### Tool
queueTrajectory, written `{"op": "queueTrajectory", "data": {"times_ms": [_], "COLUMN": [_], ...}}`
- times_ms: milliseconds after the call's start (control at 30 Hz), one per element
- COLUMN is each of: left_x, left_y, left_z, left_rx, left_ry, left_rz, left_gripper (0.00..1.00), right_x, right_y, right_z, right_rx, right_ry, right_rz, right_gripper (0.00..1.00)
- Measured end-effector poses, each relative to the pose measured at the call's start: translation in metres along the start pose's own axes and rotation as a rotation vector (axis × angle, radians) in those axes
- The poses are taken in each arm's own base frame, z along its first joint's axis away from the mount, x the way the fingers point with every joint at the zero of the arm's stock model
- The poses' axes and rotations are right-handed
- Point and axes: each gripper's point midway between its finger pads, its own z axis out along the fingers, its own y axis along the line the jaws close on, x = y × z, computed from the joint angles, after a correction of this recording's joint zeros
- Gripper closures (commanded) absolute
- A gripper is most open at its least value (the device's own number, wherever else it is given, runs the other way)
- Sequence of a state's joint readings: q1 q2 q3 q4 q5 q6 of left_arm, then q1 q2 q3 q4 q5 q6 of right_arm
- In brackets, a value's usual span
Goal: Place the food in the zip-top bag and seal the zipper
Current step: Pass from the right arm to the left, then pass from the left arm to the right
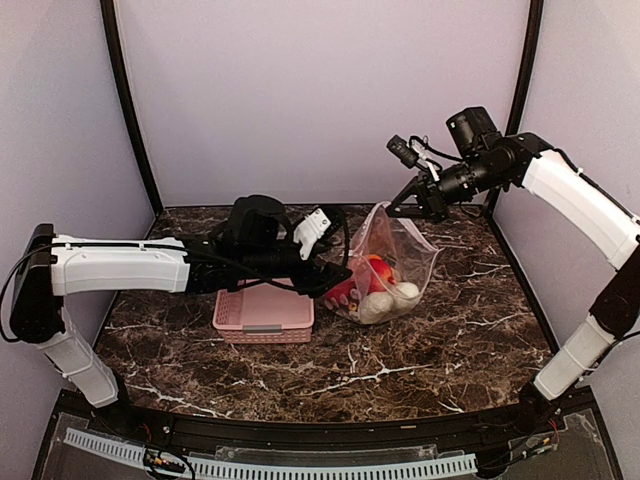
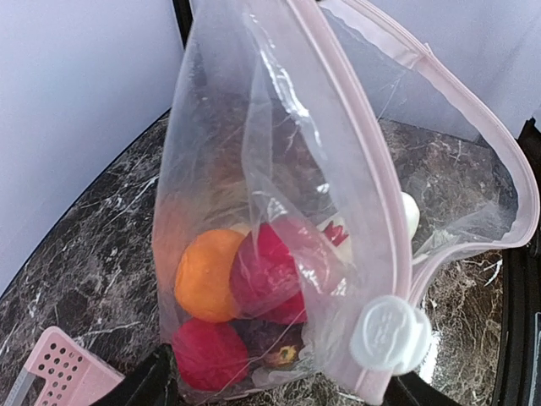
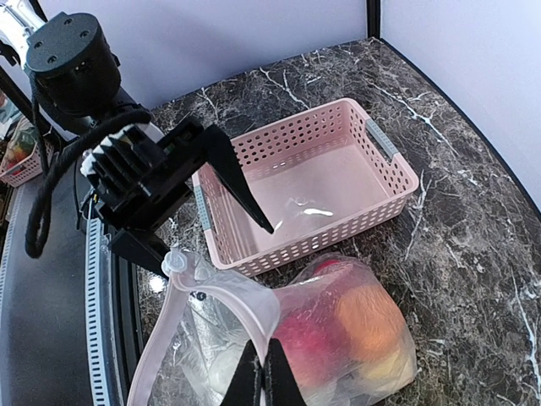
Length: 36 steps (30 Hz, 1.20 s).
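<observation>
Right now my right gripper [image 3: 262, 374] is clenched on the zip-top bag's [image 1: 400, 255] top edge, holding it upright beside the pink basket [image 1: 262, 312]. My left gripper [image 1: 338, 282] is spread wide around the bag. The zipper [image 2: 359, 178] gapes, and the food [image 2: 270, 271] sits inside.
</observation>
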<state>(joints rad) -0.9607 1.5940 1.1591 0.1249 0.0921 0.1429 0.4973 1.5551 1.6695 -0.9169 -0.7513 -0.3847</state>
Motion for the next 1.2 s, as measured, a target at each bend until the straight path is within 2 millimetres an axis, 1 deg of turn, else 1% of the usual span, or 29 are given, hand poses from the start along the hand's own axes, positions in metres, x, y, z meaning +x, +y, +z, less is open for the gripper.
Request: {"op": "queueTrajectory", "data": {"times_ms": [133, 233, 300, 333, 367, 433, 467, 567, 633, 700, 767, 867, 967, 1033, 1133, 1200], "left_x": [0.001, -0.003, -0.006, -0.007, -0.009, -0.012, -0.013, -0.017, -0.017, -0.017, -0.016, -0.017, -0.023, -0.027, -0.031, -0.033], "left_y": [-0.008, -0.014, -0.018, -0.020, -0.022, -0.024, -0.025, -0.026, -0.025, -0.024, -0.020, -0.014, -0.004, 0.002, 0.009, 0.011], "left_z": [0.013, 0.018, 0.018, 0.019, 0.019, 0.019, 0.019, 0.020, 0.022, 0.024, 0.026, 0.028, 0.029, 0.028, 0.028, 0.028], "left_rx": [0.050, 0.089, 0.115, 0.127, 0.137, 0.151, 0.156, 0.163, 0.160, 0.153, 0.140, 0.127, 0.109, 0.101, 0.091, 0.088], "left_ry": [-0.014, -0.040, -0.057, -0.065, -0.075, -0.089, -0.095, -0.113, -0.119, -0.121, -0.124, -0.130, -0.148, -0.158, -0.169, -0.171], "left_rz": [0.019, 0.026, 0.026, 0.025, 0.027, 0.025, 0.023, 0.019, 0.019, 0.016, 0.006, -0.024, -0.061, -0.079, -0.107, -0.123], "left_gripper": [0.34, 0.41, 0.47, 0.52, 0.54, 0.61, 0.66, 0.76, 0.81, 0.85, 0.87, 0.88, 0.89, 0.90, 0.90, 0.90], "right_x": [0.000, 0.001, 0.002, 0.003, 0.004, 0.005, 0.005, 0.007, 0.009, 0.011, 0.012, 0.007, 0.002, -0.001, -0.007, -0.006], "right_y": [0.001, 0.001, 0.000, -0.001, -0.001, -0.003, -0.004, -0.011, -0.017, -0.022, -0.025, -0.026, -0.018, -0.006, 0.020, 0.039], "right_z": [0.000, 0.000, 0.001, 0.001, 0.001, 0.002, 0.002, 0.003, 0.004, 0.006, 0.006, 0.000, -0.013, -0.026, -0.046, -0.055], "right_rx": [-0.003, -0.004, -0.001, 0.001, 0.004, 0.014, 0.020, 0.054, 0.076, 0.094, 0.109, 0.134, 0.161, 0.171, 0.158, 0.129], "right_ry": [0.000, 0.001, 0.005, 0.007, 0.010, 0.015, 0.016, 0.028, 0.038, 0.050, 0.063, 0.060, 0.041, 0.019, -0.026, -0.049], "right_rz": [0.001, 0.003, 0.005, 0.006, 0.008, 0.009, 0.010, 0.017, 0.029, 0.037, 0.040, 0.017, -0.027, -0.063, -0.138, -0.191], "right_gripper": [1.00, 1.00, 1.00, 1.00, 1.00, 1.00, 1.00, 0.86, 0.79, 0.74, 0.70, 0.66, 0.60, 0.58, 0.55, 0.55]}}
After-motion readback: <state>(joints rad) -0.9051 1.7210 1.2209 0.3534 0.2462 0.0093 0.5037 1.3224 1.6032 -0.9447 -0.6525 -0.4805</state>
